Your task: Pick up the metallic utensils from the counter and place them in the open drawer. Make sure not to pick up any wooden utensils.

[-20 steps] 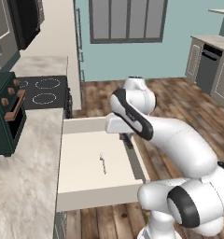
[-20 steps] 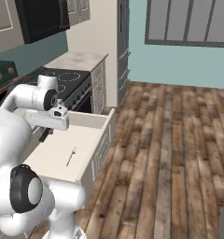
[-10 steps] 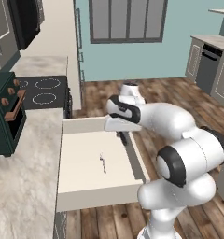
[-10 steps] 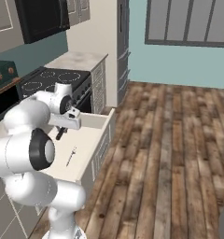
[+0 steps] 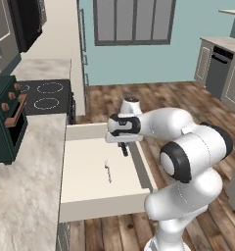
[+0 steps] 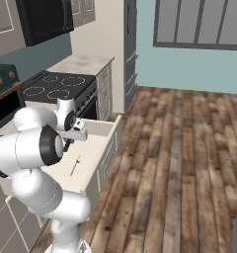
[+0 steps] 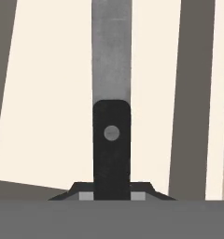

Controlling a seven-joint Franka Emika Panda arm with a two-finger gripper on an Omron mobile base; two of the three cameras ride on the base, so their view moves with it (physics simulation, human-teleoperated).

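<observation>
The robot's claw [image 5: 123, 148] is clamped on the knife with the black handle and flat grey metal blade [image 7: 112, 88], and it hangs just over the wide cream drawer with the pale grey front [image 5: 85, 184], near its back right side. In the hand view the black handle sits between the two tips and the blade sticks straight out past them. The knife looks thin, hard and stiff, so it will not bend, and it is probably light. The smooth blade could be slippery, so the thicker handle is the better place to hold it. The thin silvery metal utensil [image 5: 107, 170] already lies flat on the drawer floor, well apart from the claw. The pale marbled stone bench [image 5: 21, 191] is beside the drawer.
</observation>
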